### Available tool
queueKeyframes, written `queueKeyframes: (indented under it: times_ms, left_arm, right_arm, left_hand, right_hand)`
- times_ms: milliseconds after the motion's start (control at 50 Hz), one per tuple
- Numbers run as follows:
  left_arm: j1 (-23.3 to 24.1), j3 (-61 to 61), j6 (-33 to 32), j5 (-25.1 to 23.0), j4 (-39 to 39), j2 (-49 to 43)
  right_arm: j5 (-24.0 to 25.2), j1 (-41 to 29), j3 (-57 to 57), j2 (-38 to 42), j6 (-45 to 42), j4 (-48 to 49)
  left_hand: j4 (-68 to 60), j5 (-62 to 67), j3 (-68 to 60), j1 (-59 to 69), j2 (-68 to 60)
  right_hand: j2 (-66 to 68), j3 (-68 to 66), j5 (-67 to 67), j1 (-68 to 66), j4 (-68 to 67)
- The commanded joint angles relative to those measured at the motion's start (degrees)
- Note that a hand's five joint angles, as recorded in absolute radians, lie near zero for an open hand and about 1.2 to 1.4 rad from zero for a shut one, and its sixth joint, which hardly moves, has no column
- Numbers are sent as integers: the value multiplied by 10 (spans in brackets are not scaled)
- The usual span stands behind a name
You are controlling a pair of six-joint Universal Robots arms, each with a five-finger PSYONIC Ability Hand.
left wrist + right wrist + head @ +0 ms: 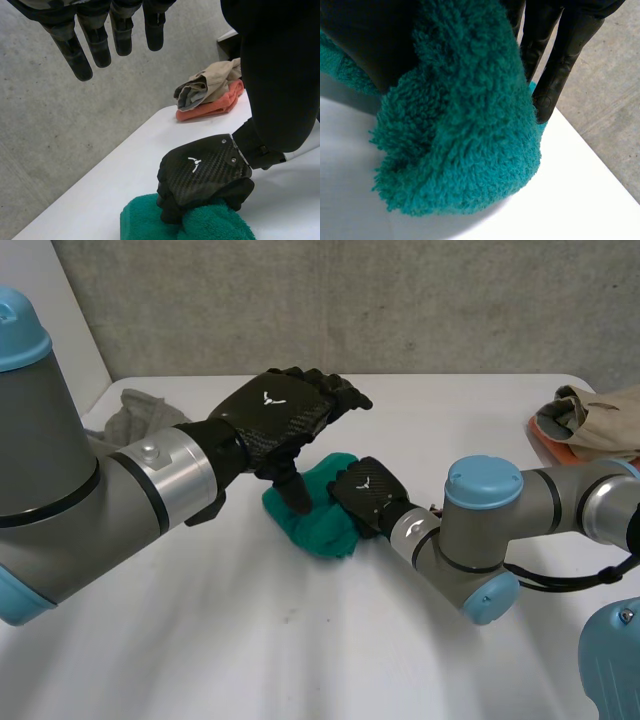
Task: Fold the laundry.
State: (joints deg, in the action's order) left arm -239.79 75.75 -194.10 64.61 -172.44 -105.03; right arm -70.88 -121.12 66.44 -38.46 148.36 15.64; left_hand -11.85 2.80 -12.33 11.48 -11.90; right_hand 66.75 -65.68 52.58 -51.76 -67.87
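Right hand (365,495) clamped on teal towel (315,532), left hand (285,415) slack-fingered above it, grey cloth (135,412), beige-and-orange pile (590,425) well aside

White table (300,660) w/ grey concrete wall (400,300) behind its far edge.

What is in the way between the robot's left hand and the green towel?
Nothing loose is. The left hand hangs open above the towel. The right hand is clamped on the towel's side nearer its own arm, so that part is covered, but the rest lies bare on the table.
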Motion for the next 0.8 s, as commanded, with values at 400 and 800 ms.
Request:
queueKeyframes:
  times_ms: [400, 800]
  left_arm:
    - [-3, 0, 10, 0, 0, 7]
    - [0, 3, 14, 1, 0, 9]
  right_arm:
    - [99, 220, 111, -137, 4, 136]
    - [138, 390, -151, -88, 232, 352]
  left_hand:
    - [-31, 21, -26, 34, -30]
    - [-31, 21, -26, 34, -30]
  right_hand:
    - [132, -143, 174, -282, -121]
    - [132, -143, 174, -282, -121]
